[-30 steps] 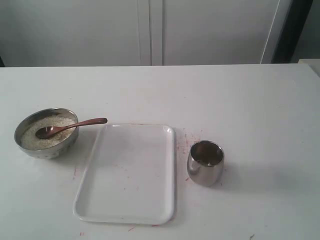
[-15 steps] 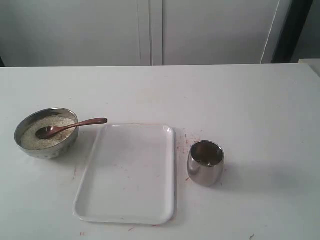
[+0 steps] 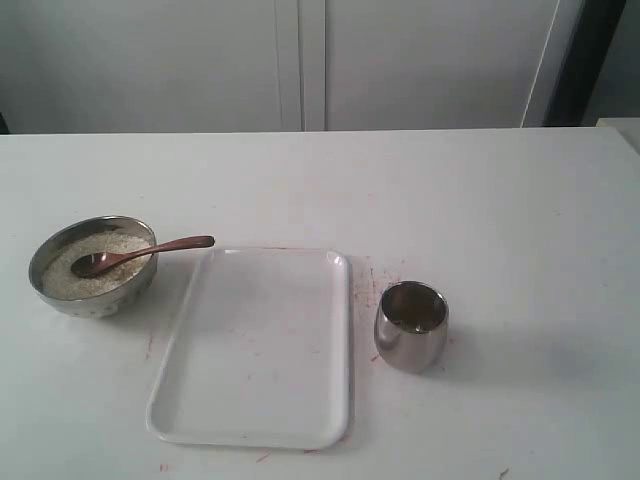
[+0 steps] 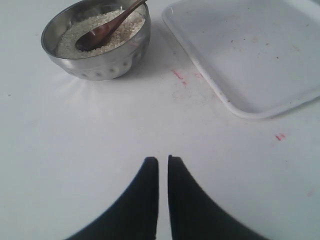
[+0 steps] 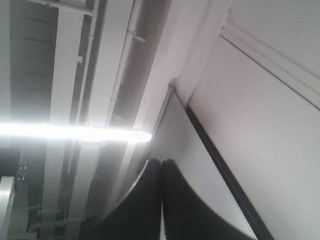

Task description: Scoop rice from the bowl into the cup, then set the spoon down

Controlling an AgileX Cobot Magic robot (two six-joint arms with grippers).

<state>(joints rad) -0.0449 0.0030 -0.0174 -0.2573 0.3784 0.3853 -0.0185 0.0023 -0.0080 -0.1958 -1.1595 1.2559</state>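
Left of white tray (image 3: 260, 340), on table (image 3: 480, 200): steel bowl (image 3: 100, 300), just beside tray's far-left corner, apart from it. Rice (image 3: 65, 280) fills bowl close to rim. Spoon (image 3: 140, 252) lies with oval end on rice, handle across rim, pointing toward tray.
Right of tray: cup (image 3: 411, 330), upright, near tray edge, not touching.
Left end effector (image 4: 163, 162): fingers closed to thin slit, gripping nothing, over bare table, bowl and tray corner ahead.
Right end effector (image 5: 161, 162): fingers pressed together, empty, aimed at ceiling with light strip (image 5: 75, 132).
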